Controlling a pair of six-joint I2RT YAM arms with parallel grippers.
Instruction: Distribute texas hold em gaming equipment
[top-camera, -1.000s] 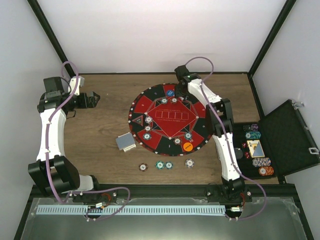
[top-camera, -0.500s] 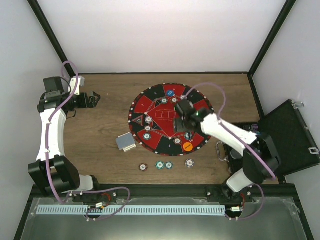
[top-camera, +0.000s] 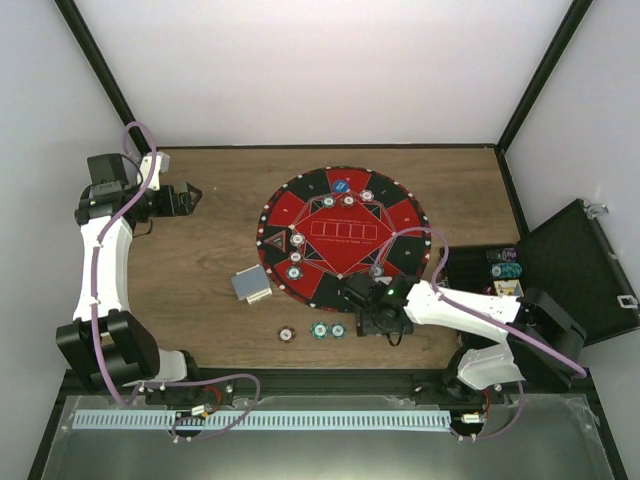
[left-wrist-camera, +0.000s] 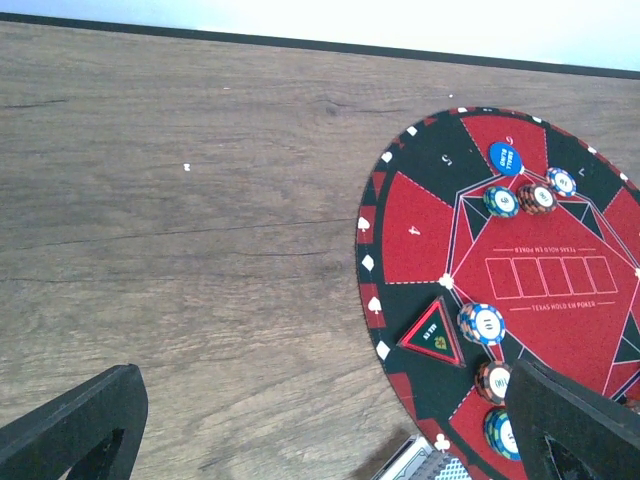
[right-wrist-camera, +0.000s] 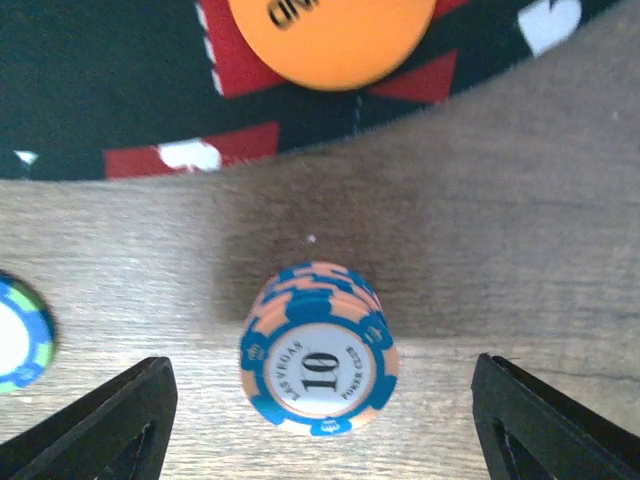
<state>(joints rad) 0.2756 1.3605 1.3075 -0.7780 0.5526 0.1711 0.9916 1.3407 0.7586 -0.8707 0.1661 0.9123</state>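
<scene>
— Where is the right claw (right-wrist-camera: 320, 400)?

— Low over the tabletop (right-wrist-camera: 540, 200), just off the rim of the mat (right-wrist-camera: 100, 60). Its fingers (right-wrist-camera: 100, 420) are spread wide and grip nothing.

— And the chips?

— A stack of orange-and-blue chips (right-wrist-camera: 318, 365) marked 10 stands on the wood between those fingers, touching neither. The orange disc (right-wrist-camera: 330, 30) lies straight ahead of the claw, on the mat. A teal chip (right-wrist-camera: 18, 335) sits out past one finger.

— The left claw (left-wrist-camera: 320, 430)?

— Spread open as well, and empty, above bare wood. The mat lies ahead of it and off to one side, well apart. The deck of cards (top-camera: 252, 285) lies beside the finger nearer the mat.
</scene>
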